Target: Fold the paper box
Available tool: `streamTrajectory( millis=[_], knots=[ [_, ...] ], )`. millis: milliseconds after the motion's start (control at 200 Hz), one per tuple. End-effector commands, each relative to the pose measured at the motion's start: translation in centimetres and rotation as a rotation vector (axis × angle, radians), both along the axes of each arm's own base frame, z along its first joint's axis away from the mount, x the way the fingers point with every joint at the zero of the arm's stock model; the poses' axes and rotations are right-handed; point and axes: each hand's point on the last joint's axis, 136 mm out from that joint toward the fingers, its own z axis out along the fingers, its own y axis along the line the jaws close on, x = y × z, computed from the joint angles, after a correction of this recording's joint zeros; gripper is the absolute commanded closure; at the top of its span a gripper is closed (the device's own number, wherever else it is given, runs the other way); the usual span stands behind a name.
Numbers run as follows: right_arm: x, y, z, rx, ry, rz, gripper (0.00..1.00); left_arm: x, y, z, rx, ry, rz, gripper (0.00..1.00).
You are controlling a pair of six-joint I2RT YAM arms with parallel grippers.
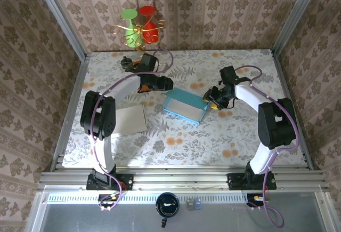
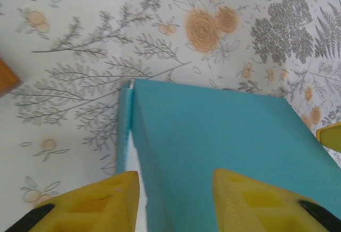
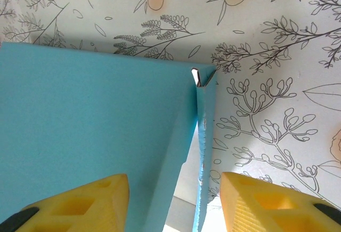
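The teal paper box (image 1: 185,105) lies on the floral tablecloth in the middle, its white inside showing along the whole near long side. My left gripper (image 1: 168,85) sits at the box's far left corner. In the left wrist view its open jaws (image 2: 176,189) straddle a thin upright side flap (image 2: 124,125) and the broad teal panel (image 2: 224,136). My right gripper (image 1: 209,102) is at the box's right end. Its jaws (image 3: 175,194) are open around a raised side wall (image 3: 203,136), with a gap on each side and the teal panel (image 3: 90,114) to the left.
A flat pale sheet (image 1: 130,119) lies left of the box near the left arm. A green and red glass ornament on a gold stand (image 1: 139,25) stands at the back. Patterned walls and metal posts (image 1: 58,18) close in the table. Open cloth lies in front of the box.
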Motion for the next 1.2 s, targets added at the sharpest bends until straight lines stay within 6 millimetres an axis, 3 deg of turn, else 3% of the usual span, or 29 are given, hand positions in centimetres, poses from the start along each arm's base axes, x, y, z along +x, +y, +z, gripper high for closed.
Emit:
streamTrajectory(
  millis=[0,290,505,765,1195],
  knots=[
    [-0.5,0.2,0.6,0.005,-0.009,0.008,0.51,-1.2,-0.9,-0.1,-0.034,0.007,-0.02,0.62],
    [-0.5,0.2,0.6,0.002,-0.009,0.018,0.51,-2.4,-0.4,-0.8,-0.008,0.026,-0.008,0.64],
    [-1.3,-0.5,0.3,-0.026,-0.002,0.032,0.51,-3.1,-1.0,-0.2,-0.02,0.016,-0.013,0.66],
    [-2.1,-0.8,0.0,-0.025,-0.004,0.051,0.51,-4.3,-1.3,-0.8,-0.038,0.036,0.016,0.69],
    [-1.9,-0.6,-1.0,-0.002,0.011,0.051,0.62,-6.0,-1.6,-2.2,-0.065,0.049,0.044,0.77]
  ],
)
